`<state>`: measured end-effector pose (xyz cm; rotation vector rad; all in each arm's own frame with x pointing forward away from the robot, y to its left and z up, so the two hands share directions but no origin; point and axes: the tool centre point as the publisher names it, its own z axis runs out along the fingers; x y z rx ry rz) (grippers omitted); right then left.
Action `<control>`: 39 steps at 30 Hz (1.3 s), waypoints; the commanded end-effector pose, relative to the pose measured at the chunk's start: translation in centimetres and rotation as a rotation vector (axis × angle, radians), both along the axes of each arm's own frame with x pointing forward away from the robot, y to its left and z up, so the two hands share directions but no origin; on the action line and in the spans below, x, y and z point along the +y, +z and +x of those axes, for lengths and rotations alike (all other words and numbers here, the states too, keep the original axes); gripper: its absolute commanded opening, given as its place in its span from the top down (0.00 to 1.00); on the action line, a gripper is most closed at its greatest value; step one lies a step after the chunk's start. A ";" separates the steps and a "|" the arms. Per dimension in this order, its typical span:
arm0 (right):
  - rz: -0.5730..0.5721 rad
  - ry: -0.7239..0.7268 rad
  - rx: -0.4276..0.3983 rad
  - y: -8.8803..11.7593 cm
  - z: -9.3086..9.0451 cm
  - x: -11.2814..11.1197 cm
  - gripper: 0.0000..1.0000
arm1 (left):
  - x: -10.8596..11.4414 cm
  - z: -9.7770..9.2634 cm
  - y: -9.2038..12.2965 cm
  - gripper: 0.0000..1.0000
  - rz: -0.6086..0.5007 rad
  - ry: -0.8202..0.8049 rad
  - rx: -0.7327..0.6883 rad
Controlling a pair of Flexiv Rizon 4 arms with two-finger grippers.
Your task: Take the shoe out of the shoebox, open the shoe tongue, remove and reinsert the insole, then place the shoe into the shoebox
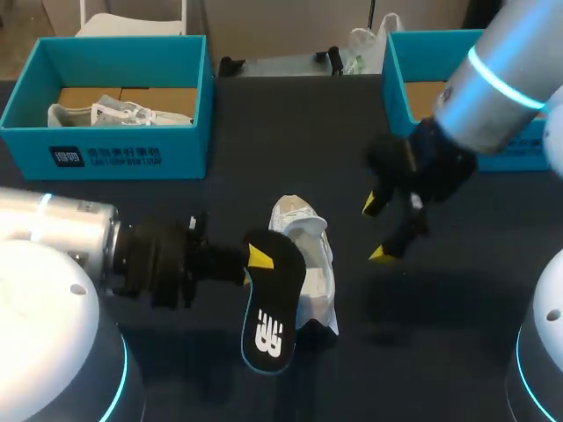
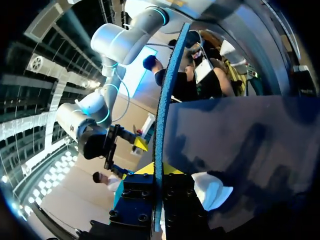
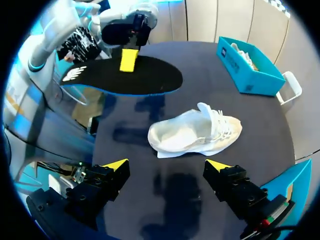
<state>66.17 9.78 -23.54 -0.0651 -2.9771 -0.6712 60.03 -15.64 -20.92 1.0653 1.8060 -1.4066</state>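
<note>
A white shoe [image 1: 303,255] stands on its sole on the dark table, also ahead of my right gripper [image 3: 167,165] as a white shoe [image 3: 195,132]. My left gripper [image 1: 260,259] is shut on a black insole [image 1: 268,312] with a blue rim, held above the table just left of the shoe. In the left wrist view the insole [image 2: 162,115] stands edge-on between my left gripper's fingers [image 2: 158,170]. My right gripper [image 1: 376,229] hangs open and empty above the table, right of the shoe. From the right wrist, the insole [image 3: 125,77] is beyond the shoe.
A teal shoebox [image 1: 106,145] at the back left holds another pale shoe [image 1: 119,112]. A second teal shoebox [image 1: 400,83] stands at the back right, partly behind my right arm. The first box [image 3: 247,70] also shows beyond the shoe.
</note>
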 end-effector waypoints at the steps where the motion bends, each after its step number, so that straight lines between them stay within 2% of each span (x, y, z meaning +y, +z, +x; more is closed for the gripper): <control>1: 0.006 0.005 -0.025 -3.3 -0.8 1.8 0.00 | -0.3 -0.1 -1.3 1.00 -0.035 -0.023 0.053; 4: 0.018 0.026 -0.022 -4.5 -1.4 1.9 0.00 | -0.3 0.0 -1.8 1.00 -0.003 -0.019 0.057; 13: 0.018 0.026 -0.022 -4.5 -1.4 1.9 0.00 | -0.5 -0.3 -1.9 1.00 -0.001 -0.030 0.049; 15: -0.048 0.015 -0.031 -4.6 -1.3 2.1 0.00 | -0.6 -0.2 -2.2 1.00 -0.002 -0.018 0.044; 19: -0.062 0.031 -0.106 -5.8 -1.3 2.3 0.00 | -0.8 0.1 -3.7 1.00 -0.047 -0.021 0.127; 23: -0.056 0.045 -0.132 -6.3 -1.2 2.4 0.00 | -1.2 0.1 -4.4 1.00 -0.074 -0.019 0.227; 36: -0.079 0.061 -0.101 -9.0 0.1 2.2 0.00 | -2.5 -0.3 -4.1 1.00 -0.108 -0.041 0.279; 39: -0.093 0.045 -0.108 -9.5 0.3 2.2 0.00 | -2.9 -0.4 -4.2 1.00 -0.078 -0.063 0.259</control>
